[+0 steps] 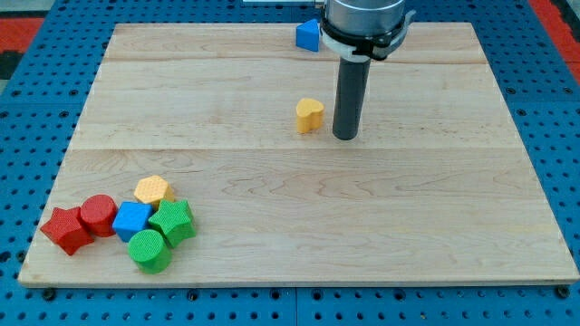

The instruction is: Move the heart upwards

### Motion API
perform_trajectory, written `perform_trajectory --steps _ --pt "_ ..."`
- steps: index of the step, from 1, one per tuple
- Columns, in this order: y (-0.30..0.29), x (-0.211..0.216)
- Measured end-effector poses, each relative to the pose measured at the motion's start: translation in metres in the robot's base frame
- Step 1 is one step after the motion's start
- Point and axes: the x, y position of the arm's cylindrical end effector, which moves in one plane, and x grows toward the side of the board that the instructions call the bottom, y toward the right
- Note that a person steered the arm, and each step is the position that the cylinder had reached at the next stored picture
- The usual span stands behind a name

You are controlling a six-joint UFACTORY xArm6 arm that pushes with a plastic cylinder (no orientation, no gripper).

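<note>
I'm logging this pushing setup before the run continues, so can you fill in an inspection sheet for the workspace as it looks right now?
Surface: pale wooden board, flat, no visible marks.
Job's things: yellow heart near the board's middle, toward the view's top.
Clutter: blue block at the top edge, partly behind the arm; a touching cluster at bottom left: red star, red cylinder, blue cube, yellow hexagon, green star, green cylinder.
Grippers: none; my tip is just right of the heart, apart from it.
Cables: nothing seen.
Surroundings: blue perforated base, red panels at the top corners.
</note>
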Motion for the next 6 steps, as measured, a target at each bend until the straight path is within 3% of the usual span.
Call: perform_trajectory --steps 6 --pt "-0.048 -0.024"
